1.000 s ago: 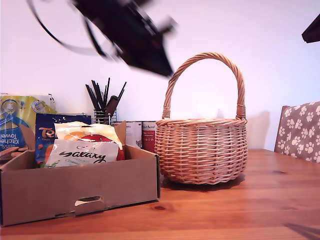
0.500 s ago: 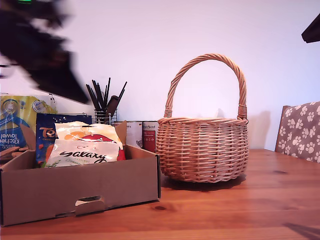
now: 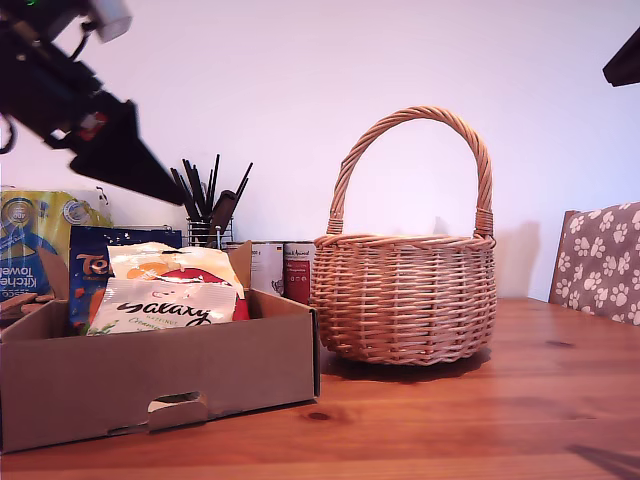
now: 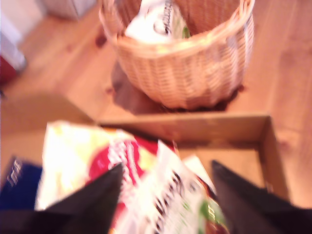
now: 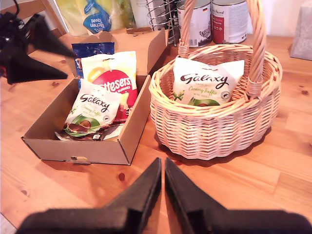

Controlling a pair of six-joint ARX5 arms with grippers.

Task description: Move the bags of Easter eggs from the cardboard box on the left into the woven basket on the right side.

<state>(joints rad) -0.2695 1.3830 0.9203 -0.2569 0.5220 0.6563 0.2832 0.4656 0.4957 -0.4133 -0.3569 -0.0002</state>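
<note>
White "Galaxy" bag [image 5: 207,83] inside woven basket [image 5: 214,129] | "Galaxy" [image 5: 92,109], "Maltesers" [image 5: 111,80] beside it in cardboard box [image 5: 78,148] | first gripper [image 4: 165,195] spread open above box | second gripper [image 5: 162,168] closed, empty

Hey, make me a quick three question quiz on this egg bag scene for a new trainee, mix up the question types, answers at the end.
1. True or false: the woven basket already holds a white Galaxy bag.
2. Multiple choice: my first gripper is (a) inside the basket, (b) open above the bags in the cardboard box, (c) shut on the table.
3. Fill in: in the second wrist view, my second gripper has its jaws ____ and holds nothing.

Key: 1 true. 2 b. 3 shut.
</note>
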